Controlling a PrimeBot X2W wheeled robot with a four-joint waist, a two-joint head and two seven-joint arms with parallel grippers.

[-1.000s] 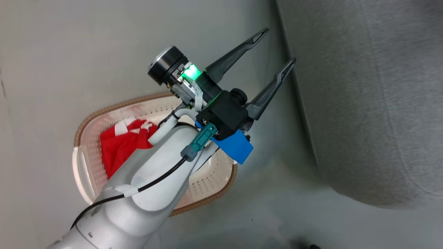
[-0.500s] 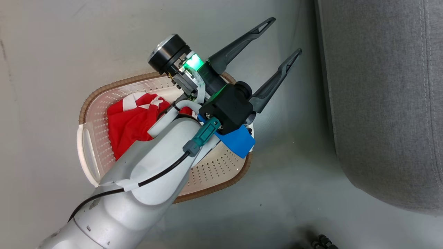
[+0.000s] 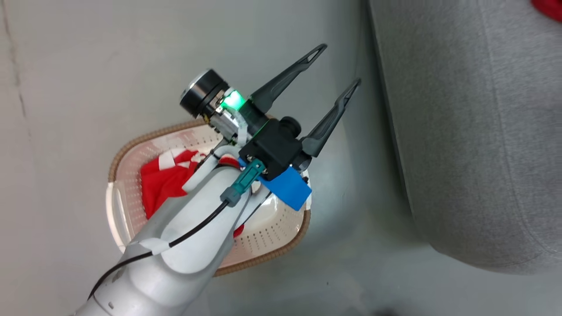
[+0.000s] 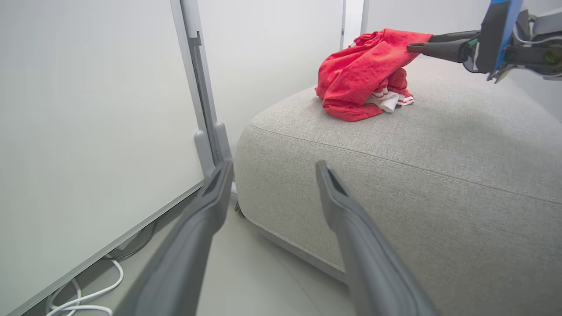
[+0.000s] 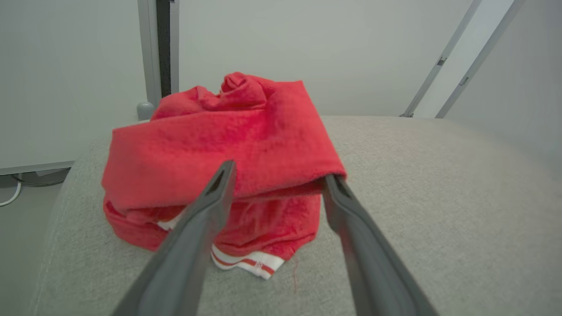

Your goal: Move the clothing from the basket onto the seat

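The cream basket [image 3: 268,254] stands on the floor at the lower left, with red clothing [image 3: 161,186] in it, partly hidden by my left forearm. My left gripper [image 3: 338,66] hangs open and empty above the basket's far rim, fingers pointing toward the grey seat [image 3: 465,131]. Seen from the left wrist, the left gripper [image 4: 273,169] faces the seat's [image 4: 439,184] rounded corner. A heap of red clothing [image 5: 219,140] with white trim lies on the seat [image 5: 417,197]. My right gripper [image 5: 279,175] is open, its fingertips at the heap's near edge. The left wrist view shows the right gripper [image 4: 415,44] beside the heap [image 4: 360,70].
Pale wall panels with a grey metal post [image 4: 199,87] stand left of the seat. White cables [image 4: 83,298] lie on the floor under the panel. A strip of grey floor [image 3: 351,197] runs between basket and seat.
The head camera has shifted, and a red corner of clothing now shows at the top right on the seat. My left arm keeps its pose over the basket. The right gripper has opened.
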